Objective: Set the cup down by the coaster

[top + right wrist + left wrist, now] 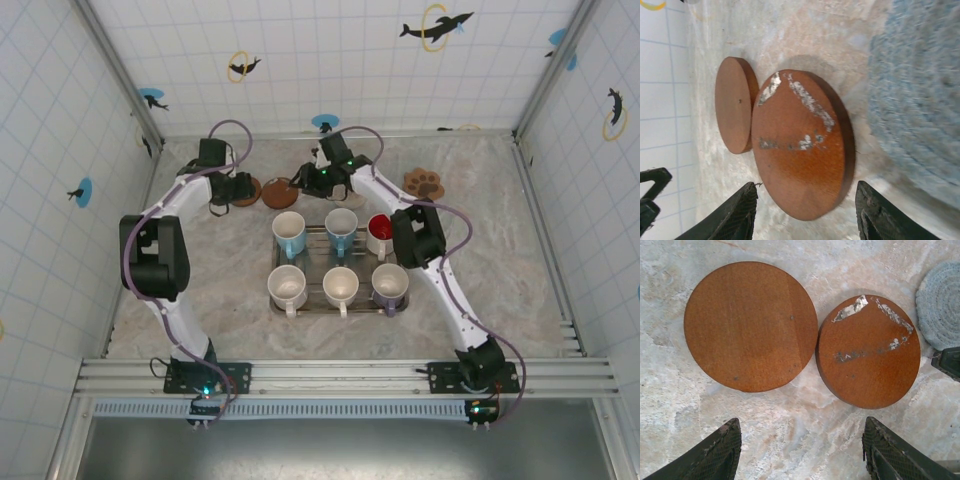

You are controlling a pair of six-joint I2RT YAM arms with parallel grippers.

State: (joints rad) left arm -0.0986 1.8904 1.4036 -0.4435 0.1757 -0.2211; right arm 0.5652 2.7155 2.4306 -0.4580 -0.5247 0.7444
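left pincer [800, 427] open, hovering above plain coaster [750, 325] and scratched coaster [867, 352], both wooden, side by side. right pincer [807, 192] open at the scratched coaster. six cups [341, 286] in metal tray [314, 262], mid-surface, near the coasters.

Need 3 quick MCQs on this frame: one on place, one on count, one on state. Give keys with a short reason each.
1. The scratched brown coaster lies:
A) right beside the plain brown coaster
B) inside a rack
C) under a mug

2. How many cups stand in the tray?
A) four
B) five
C) six

3. The left pincer is:
A) open, holding nothing
B) shut on a spoon
C) shut on a lid

Key:
1 A, the two discs sit edge to edge in the left wrist view.
2 C, the top view shows two rows of three.
3 A, its jaws stand wide apart with nothing between them.
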